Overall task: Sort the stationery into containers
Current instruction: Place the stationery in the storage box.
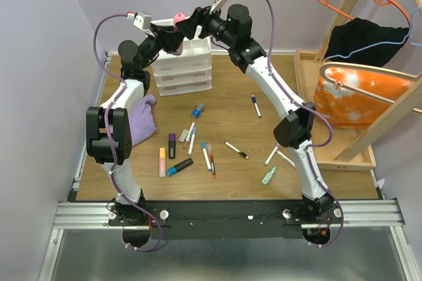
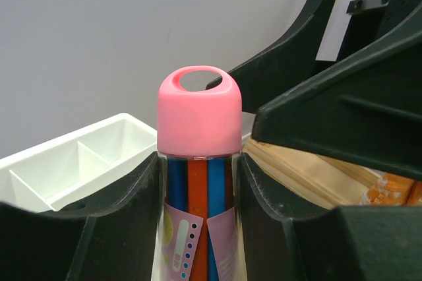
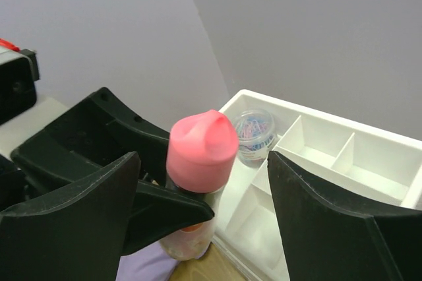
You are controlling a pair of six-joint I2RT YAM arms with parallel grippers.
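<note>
The clear plastic tube [image 2: 198, 208], topped by a glossy rounded pink cap [image 2: 199, 113], stands upright, clamped in my left tool [image 2: 198, 175], by the rim of the far white plastic divided organiser [image 2: 72, 162]. My right tool [image 3: 203, 162] straddles the cap, spread wide, holding nothing.

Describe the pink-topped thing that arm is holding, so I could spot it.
Find the white drawer organiser at the table's far side. Right by it, the left gripper clamps an upright clear tube of blue and orange pens. Its domed pink cap with a loop hole sets it apart from the loose pens.
</note>
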